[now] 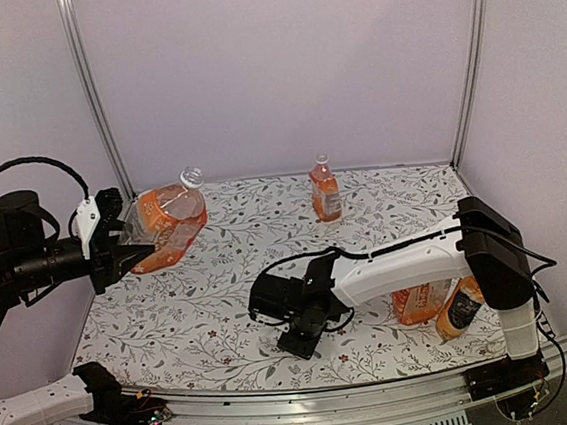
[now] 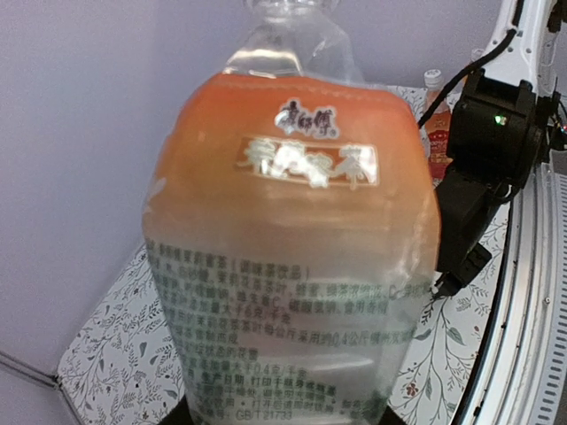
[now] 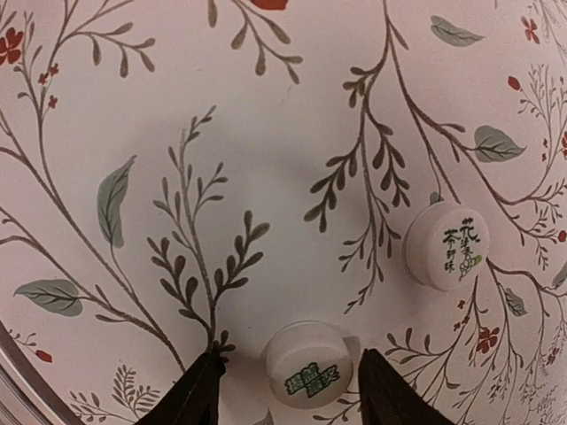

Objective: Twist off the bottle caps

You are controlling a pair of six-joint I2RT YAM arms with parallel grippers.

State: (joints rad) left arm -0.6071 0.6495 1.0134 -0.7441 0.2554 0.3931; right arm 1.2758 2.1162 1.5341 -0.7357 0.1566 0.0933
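My left gripper (image 1: 130,237) is shut on the base of a clear bottle (image 1: 167,222) with an orange label, held tilted above the table's left side. Its neck (image 1: 192,176) shows no cap; the bottle fills the left wrist view (image 2: 283,230). My right gripper (image 1: 301,343) points down at the table, open. In the right wrist view a loose white cap (image 3: 308,365) lies between its fingertips (image 3: 199,394), touching neither. A second loose cap (image 3: 447,244) lies to the right. A small bottle (image 1: 325,190) stands at the back, its white cap (image 1: 321,158) on.
Two more bottles lie at the right near the right arm's base: an orange one (image 1: 421,302) and a dark-labelled one (image 1: 461,309). Their caps are hidden. Walls close the back and sides. The right arm (image 2: 492,133) shows in the left wrist view.
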